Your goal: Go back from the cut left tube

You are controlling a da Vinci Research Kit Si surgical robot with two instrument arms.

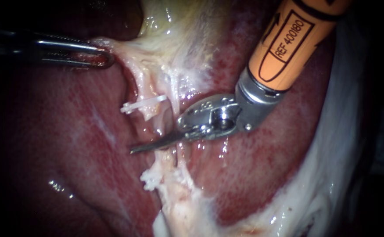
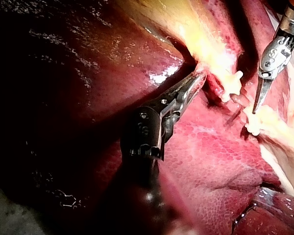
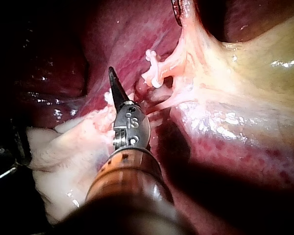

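Holding side: the left instrument [image 1: 99, 55] has its jaws pinching pale tissue [image 1: 113, 44] at the edge of the gallbladder [image 1: 174, 30].
Right instrument [image 1: 150, 145]: it comes in from the upper right with an orange shaft. Its two blades lie pressed together and hold nothing.
Blade place: the blades lie across the gap between the two ends of the tube, with the tip pointing to the left instrument's side. I cannot tell if they touch the tissue under them.
Left tube [image 1: 150, 115]: it is cut in two. One end hangs from the gallbladder side, the other end sits on the far side of the blades.
Upper clip [image 1: 141, 104]: white, set across the end on the gallbladder side, apart from the blades.
Lower clip [image 1: 150, 179]: white, on the other end. In the left wrist view the blade tip is just beside it.
Liver [image 1: 69, 153]: dark red and wet, it lies under the tube and both instruments.
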